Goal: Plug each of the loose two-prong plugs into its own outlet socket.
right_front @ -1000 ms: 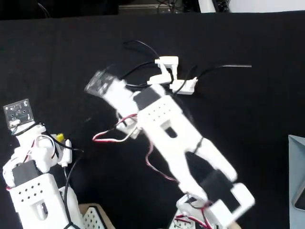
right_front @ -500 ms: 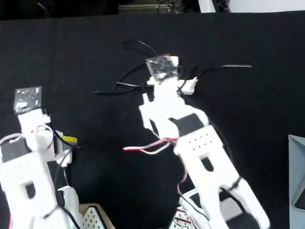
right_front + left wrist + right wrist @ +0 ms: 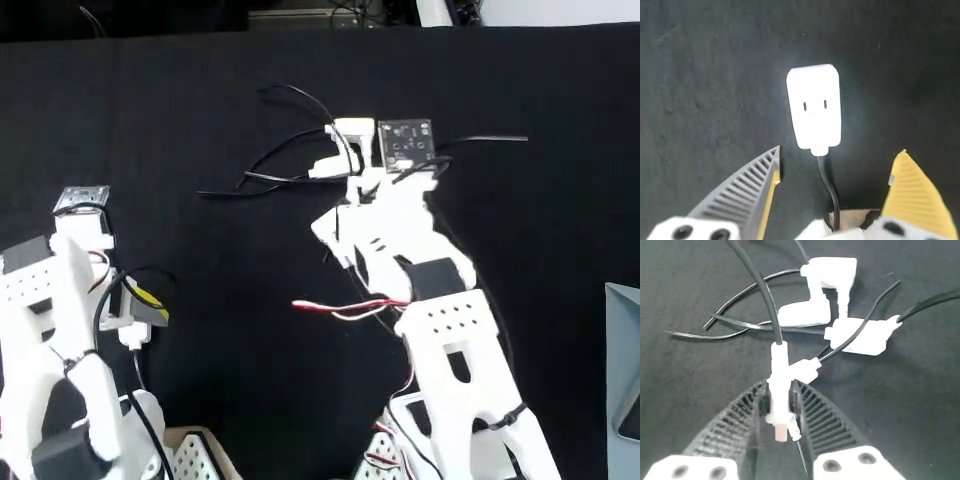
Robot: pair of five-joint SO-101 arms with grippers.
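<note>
Right arm [image 3: 440, 330] has swung across the table [image 3: 560, 250] since a second ago; its wrist now sits over the tangle. Left arm [image 3: 45, 300] has shifted too, its wrist board further up the table.

Right claw [image 3: 780, 392]: pinching a plug [image 3: 779, 362]. It is white and slim, held lengthwise between the ribbed fingers, with its black cord [image 3: 757, 290] running out ahead of the claw. I can't make out the prongs. A small plug [image 3: 807, 369], also white, touches the held one just past the fingertips. Further ahead sit three white blocks [image 3: 860, 335], bunched close, with loose cords crossing over and between them.

Left claw [image 3: 840, 151]: spread, holding nothing. Socket [image 3: 814, 107]: white, rounded corners, two slots facing up. It lies flat just ahead of the claw, in line with the gap. Its lead [image 3: 827, 180] runs back between the fingers.
</note>
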